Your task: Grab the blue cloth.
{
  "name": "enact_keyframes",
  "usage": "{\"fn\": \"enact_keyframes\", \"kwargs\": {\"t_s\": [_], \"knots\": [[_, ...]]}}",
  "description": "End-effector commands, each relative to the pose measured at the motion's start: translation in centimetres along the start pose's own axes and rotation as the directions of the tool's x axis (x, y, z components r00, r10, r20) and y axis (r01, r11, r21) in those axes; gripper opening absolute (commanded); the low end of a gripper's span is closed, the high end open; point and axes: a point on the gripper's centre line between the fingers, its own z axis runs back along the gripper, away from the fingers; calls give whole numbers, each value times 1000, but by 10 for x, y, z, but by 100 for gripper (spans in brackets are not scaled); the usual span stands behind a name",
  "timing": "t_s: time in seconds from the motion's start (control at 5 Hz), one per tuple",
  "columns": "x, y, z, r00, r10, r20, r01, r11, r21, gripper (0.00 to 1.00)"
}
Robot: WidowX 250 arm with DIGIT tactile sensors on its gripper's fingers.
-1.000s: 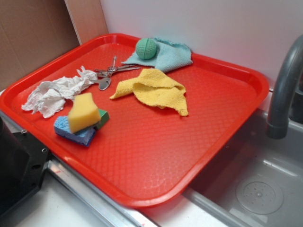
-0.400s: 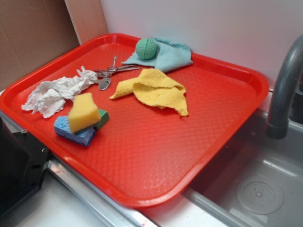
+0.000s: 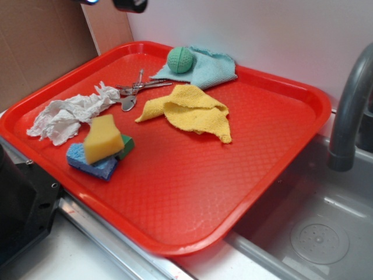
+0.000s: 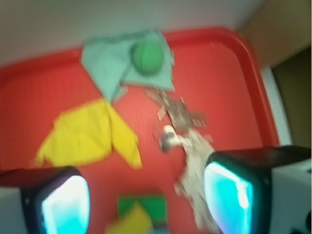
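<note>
The blue cloth is a pale teal rag lying at the far side of the red tray, with a green ball resting on its left part. In the wrist view the cloth is at the top with the ball on it. My gripper is open and empty, high above the tray's left half. Only its dark tip shows at the top edge of the exterior view, well left of and above the cloth.
A yellow cloth lies mid-tray. Metal scissors and a spoon, a crumpled white paper towel, and a yellow sponge on a blue sponge lie left. A sink and grey faucet are right.
My gripper's tip has come into the exterior view at the top left edge. Nothing on the tray has moved.
</note>
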Motion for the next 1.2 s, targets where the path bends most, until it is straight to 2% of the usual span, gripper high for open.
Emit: {"fn": "enact_keyframes", "kwargs": {"t_s": [0.0, 0.2, 0.4, 0.6, 0.8, 1.0], "knots": [[35, -3, -41, 995, 70, 69, -66, 996, -58, 100], [42, -12, -74, 998, 58, -3, -58, 998, -26, 100], [53, -15, -95, 997, 70, -21, -70, 997, -27, 100], [50, -22, -123, 997, 59, -57, -60, 998, -16, 100], [53, -30, -141, 995, 38, -87, -41, 999, -26, 100], [62, -38, -153, 991, -65, -120, 61, 997, -43, 100]]}}
